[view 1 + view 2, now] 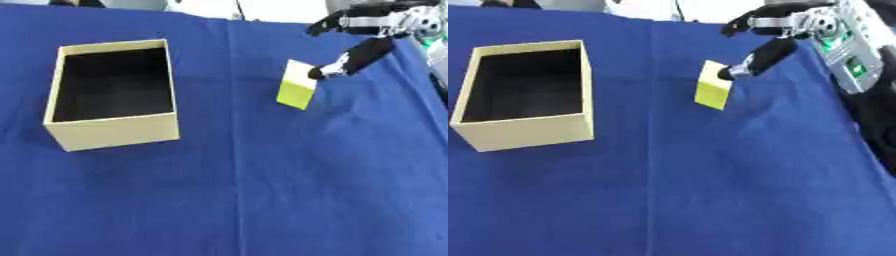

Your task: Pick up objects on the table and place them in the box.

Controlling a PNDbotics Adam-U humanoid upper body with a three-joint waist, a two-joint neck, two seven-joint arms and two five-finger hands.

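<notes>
On your left, the open box [112, 95] sits empty on the blue table [262, 190]. To its right stands the yellow block [297, 85], your right hand [772, 37] holding an outstretched finger above it, not gripping it.

- I can read no text, label, brand, number or sign anywhere here.
- The yellow block [297, 91] that my right hand [354, 59] is reaching for shows plain faces, with no print I can make out.
- The walls of the box [112, 131] are bare cream outside and dark inside, with no marking.
- The blue cloth [262, 190] carries no lettering.
- On my right forearm [852, 55] I see small green patches; nothing on them is legible.
</notes>
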